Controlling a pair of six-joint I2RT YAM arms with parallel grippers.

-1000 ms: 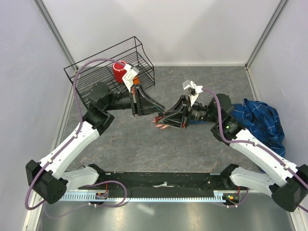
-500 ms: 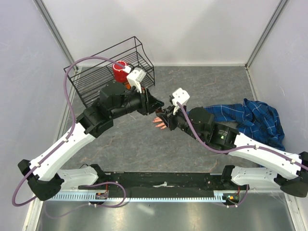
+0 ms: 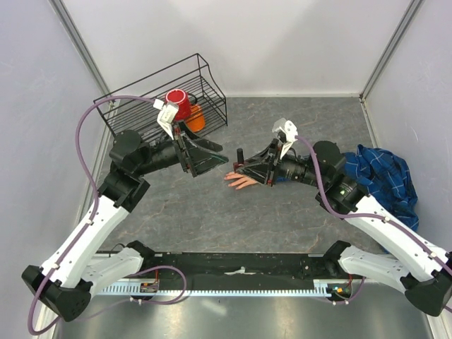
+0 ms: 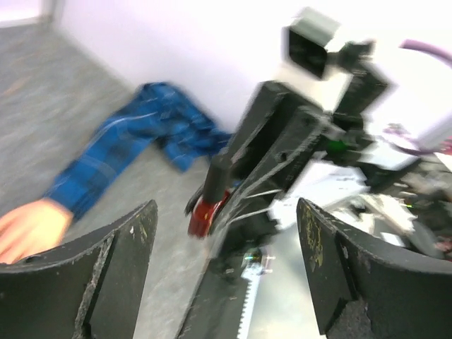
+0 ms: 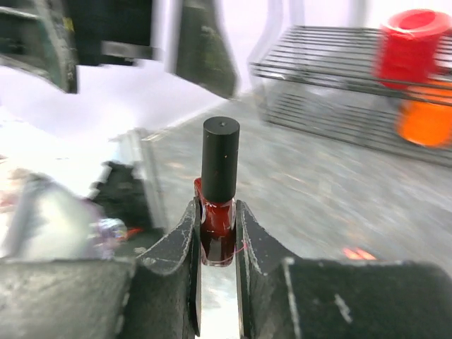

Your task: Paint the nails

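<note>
The peach fake hand (image 3: 240, 182) lies on the grey floor, fingers pointing left; its nails are too small to make out. Its blue plaid sleeve (image 3: 381, 176) trails off to the right. High above the hand, my right gripper (image 3: 245, 167) is shut on a small dark red polish bottle (image 5: 217, 227) that stands upright with its black cap (image 5: 220, 159) on. My left gripper (image 3: 215, 159) faces it from the left, open and empty, a short way off. In the left wrist view the bottle (image 4: 201, 215) shows between my spread fingers (image 4: 106, 268), with the hand (image 4: 28, 226) at lower left.
A black wire basket (image 3: 141, 116) stands at the back left, holding a red cup (image 3: 176, 104) and an orange object (image 3: 195, 118). Pale walls close in the floor on three sides. The arms' base rail (image 3: 240, 272) runs along the near edge.
My left gripper has opened and pulled back to the left, away from the bottle. My right gripper has kept its hold on the bottle and shifted slightly right.
</note>
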